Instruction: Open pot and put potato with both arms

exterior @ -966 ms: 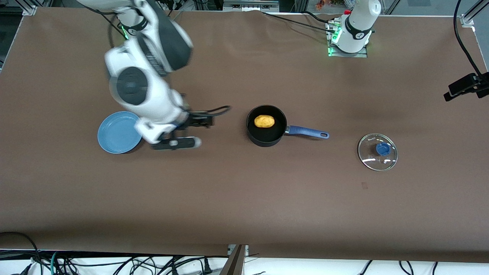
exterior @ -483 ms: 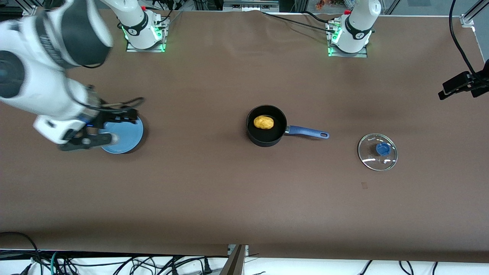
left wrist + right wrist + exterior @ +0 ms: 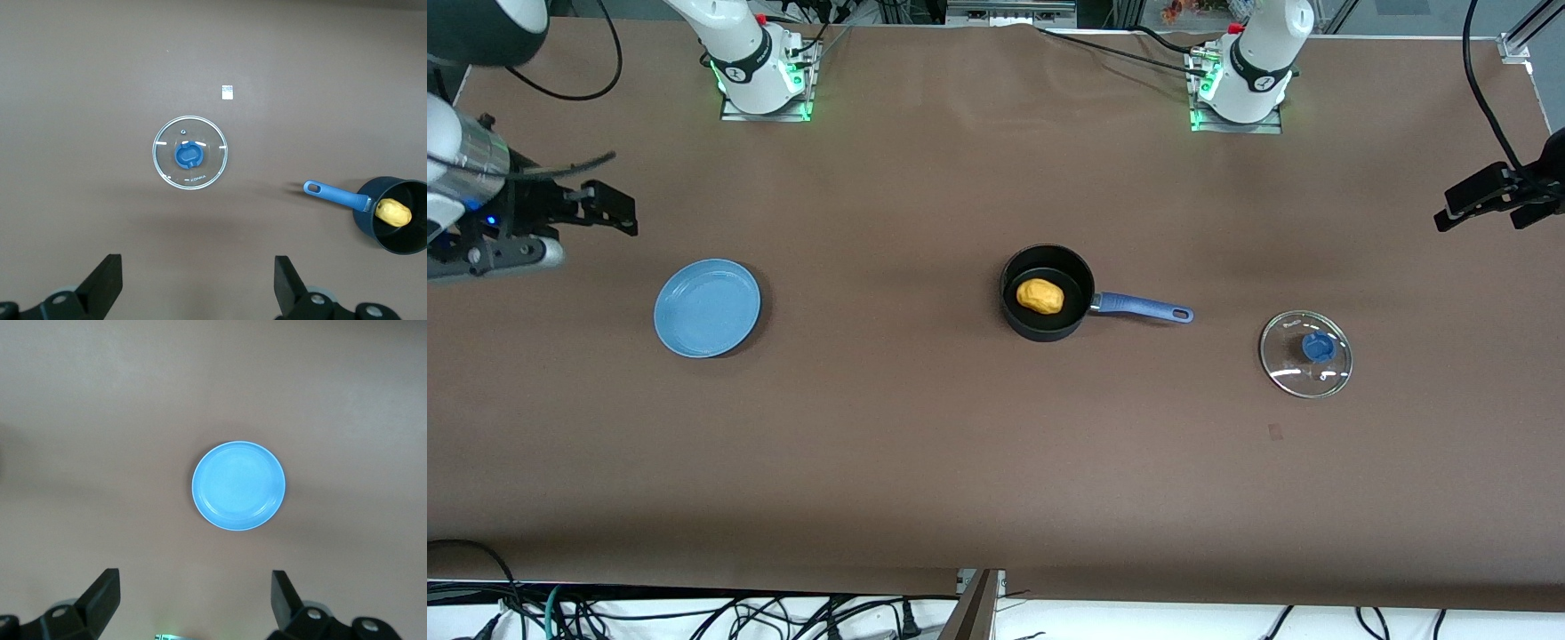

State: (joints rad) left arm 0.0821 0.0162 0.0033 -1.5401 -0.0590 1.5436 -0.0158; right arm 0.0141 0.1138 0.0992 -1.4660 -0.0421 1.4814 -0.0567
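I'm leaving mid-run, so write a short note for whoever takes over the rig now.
Left claw: open, empty, high over the lid at the left arm's end.
Right claw: open, empty, high over the plate at the right arm's end.
Pot: mid-table, uncovered, with the potato inside.
Done: lid off, potato in.
Left: nothing apparent.

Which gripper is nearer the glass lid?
Left. The left gripper, open, hangs up over the left arm's end of the table by the glass lid; the right gripper, open, is above the blue plate.
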